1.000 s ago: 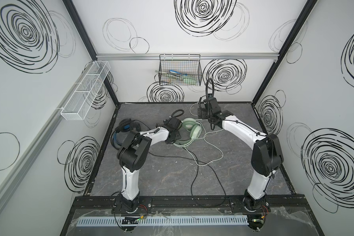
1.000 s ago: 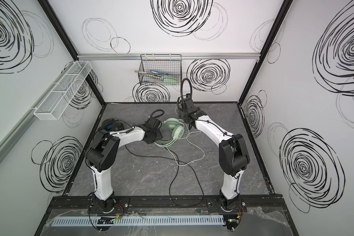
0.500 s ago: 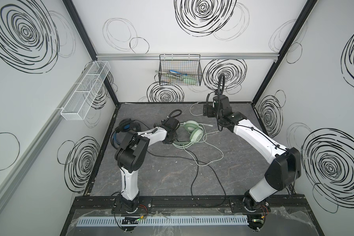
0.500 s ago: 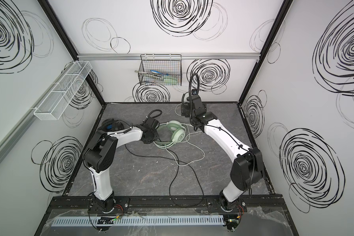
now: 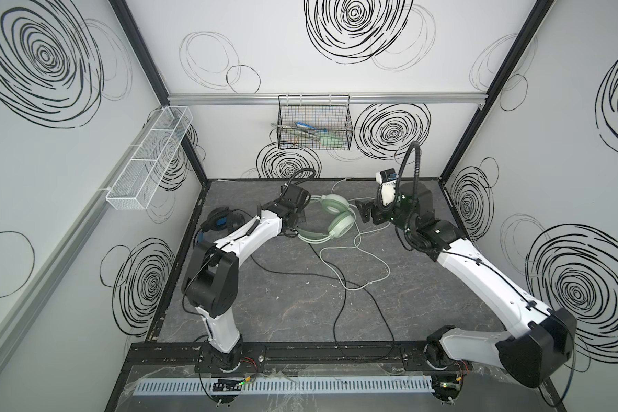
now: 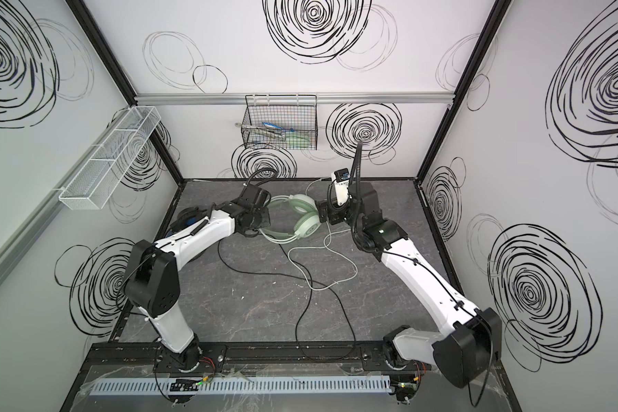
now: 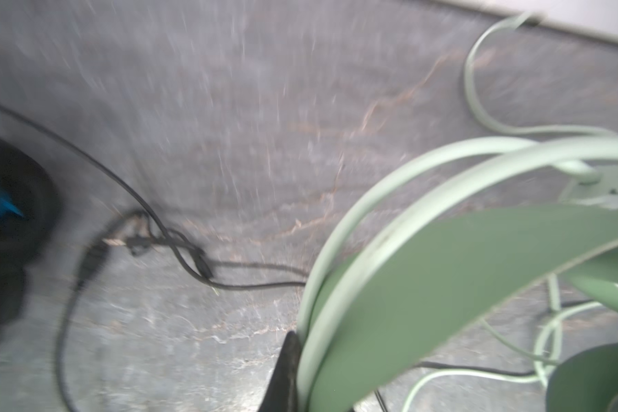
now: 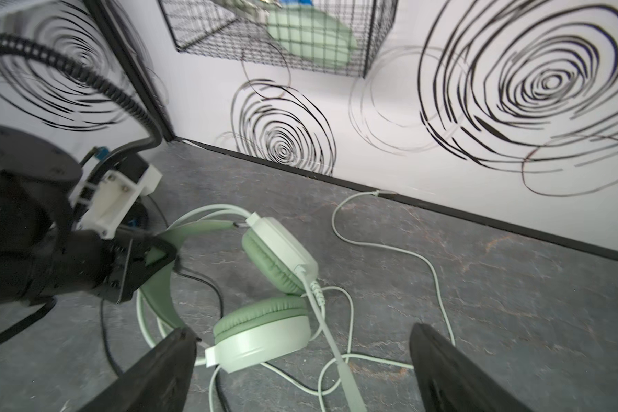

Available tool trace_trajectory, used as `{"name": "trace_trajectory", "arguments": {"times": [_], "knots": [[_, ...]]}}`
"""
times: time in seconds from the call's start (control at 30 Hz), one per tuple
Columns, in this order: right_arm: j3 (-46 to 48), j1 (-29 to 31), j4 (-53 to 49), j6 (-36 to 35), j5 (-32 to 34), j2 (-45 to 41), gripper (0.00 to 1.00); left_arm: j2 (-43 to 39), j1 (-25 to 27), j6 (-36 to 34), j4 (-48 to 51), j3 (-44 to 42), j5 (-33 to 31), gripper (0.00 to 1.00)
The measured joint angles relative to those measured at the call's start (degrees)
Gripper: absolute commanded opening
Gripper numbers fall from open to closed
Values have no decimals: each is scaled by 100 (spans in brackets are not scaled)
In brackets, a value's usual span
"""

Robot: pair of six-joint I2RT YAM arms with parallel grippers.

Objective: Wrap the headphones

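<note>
Since 1 s ago R gripper (image 5: 364, 214) has pulled back to the right, and L gripper (image 8: 150, 257) has clamped onto the headband of the mint headset (image 5: 330, 217). Headset is being lifted mid-rear off the grey mat (image 5: 293, 321). R jaws are spread wide and empty, just beside the earcups. White cord (image 5: 354, 264) lies in loose loops. Black headset (image 5: 220, 223) sits at left edge, its black cord (image 5: 339, 314) trailing frontward.

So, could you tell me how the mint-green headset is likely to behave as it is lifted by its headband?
The left end effector is shut on the thin headband of the mint-green headset, so the ear cups would probably hang and swing below it. Its white cord lies in loose loops, crossing a black cord, so it would likely trail limply and might snag.
</note>
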State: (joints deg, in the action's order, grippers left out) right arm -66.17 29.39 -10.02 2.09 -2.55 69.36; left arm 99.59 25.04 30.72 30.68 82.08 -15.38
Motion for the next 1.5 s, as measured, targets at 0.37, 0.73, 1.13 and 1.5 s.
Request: {"name": "trace_trajectory", "arguments": {"times": [0.37,0.73,1.13,1.5], "knots": [[667,-140,935,-472,-1749,-1150,97,-1899,-396,-2103,251,74,-518,0],[2234,-358,1412,-122,-1991,-1764,98,-2173,-870,-2371,535,103,-70,0],[3163,-382,2583,284,-2507,-1246,97,-3189,-614,-2022,306,-162,610,0],[2747,-24,3080,341,-2977,-815,97,-3379,-424,-1867,262,-70,1287,0]]}}
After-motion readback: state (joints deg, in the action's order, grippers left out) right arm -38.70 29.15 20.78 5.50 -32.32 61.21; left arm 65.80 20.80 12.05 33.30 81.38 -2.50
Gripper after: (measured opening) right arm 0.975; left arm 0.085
